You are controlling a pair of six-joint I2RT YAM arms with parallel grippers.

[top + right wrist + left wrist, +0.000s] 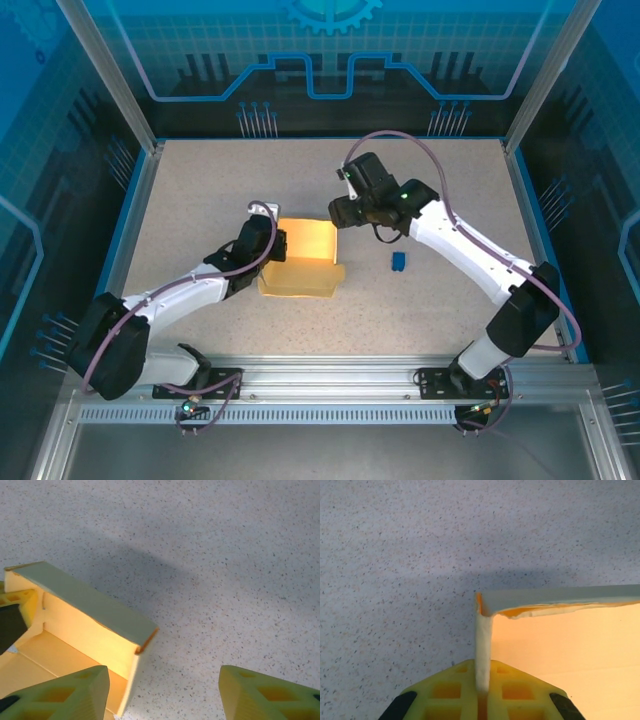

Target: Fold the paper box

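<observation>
One speckled beige tabletop [200,190] — blue-rimmed, paper box [305,258] mid-surface, blue walls [330,50] behind.

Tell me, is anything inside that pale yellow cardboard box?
A bare cardboard floor is visible inside the pale yellow cardboard box; its near corner is hidden behind the right hand's yellow finger.

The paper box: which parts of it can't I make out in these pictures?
Top view: box left edge hidden under the left arm; blue object too small to identify.
Left wrist view: box cut off right and below; left fingers cover the wall's base.
Right wrist view: floor cut off below.
</observation>
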